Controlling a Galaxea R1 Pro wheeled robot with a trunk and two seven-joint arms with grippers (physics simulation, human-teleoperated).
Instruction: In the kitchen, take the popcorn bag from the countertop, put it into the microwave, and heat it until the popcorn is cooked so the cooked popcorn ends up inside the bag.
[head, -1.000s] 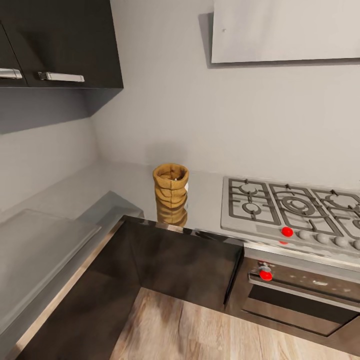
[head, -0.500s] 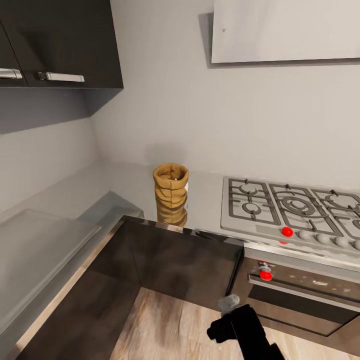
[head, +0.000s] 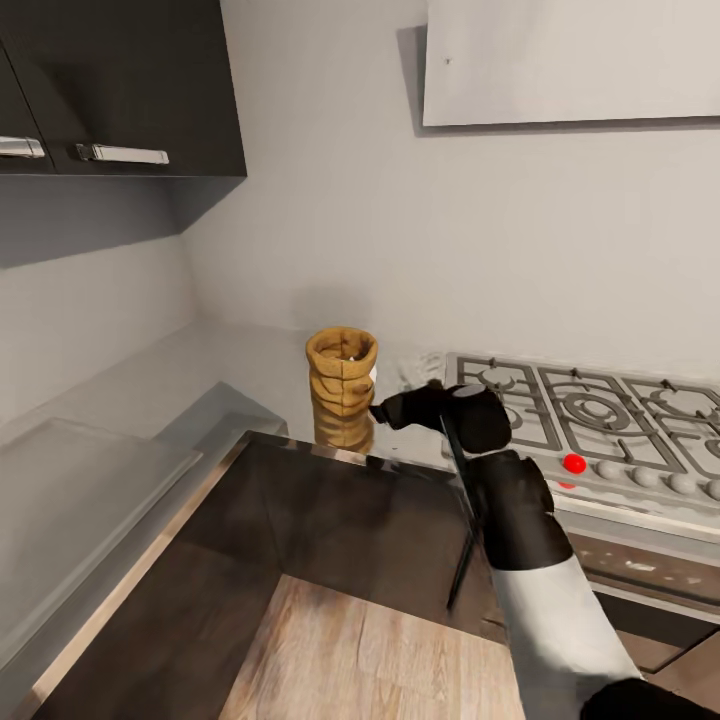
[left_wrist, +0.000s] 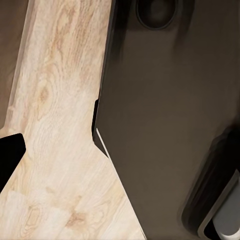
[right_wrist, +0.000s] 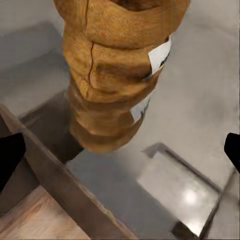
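The popcorn bag (head: 342, 372), a crumpled golden-brown sack with a rolled rim and a small white label, stands upright near the front edge of the shiny grey countertop (head: 235, 362). My right gripper (head: 400, 390) is at counter height just right of the bag, open and not touching it. In the right wrist view the bag (right_wrist: 112, 75) looms close ahead on the countertop (right_wrist: 192, 125), with the two black fingertips (right_wrist: 10, 157) spread wide at the picture's edges. In the left wrist view one black fingertip (left_wrist: 9, 157) of my left gripper hangs over the floor. The microwave is out of view.
A steel gas hob (head: 585, 410) with red knobs lies right of the bag, above a built-in oven (head: 640, 590). A white hood (head: 570, 60) and dark wall cabinets (head: 120, 90) hang above. The counter turns a corner on the left (head: 80, 500). Light wood floor (head: 350, 650) lies below.
My right arm has risen from the bottom of the head view to counter height, bringing the open gripper beside the bag. The bag and the camera have not moved.
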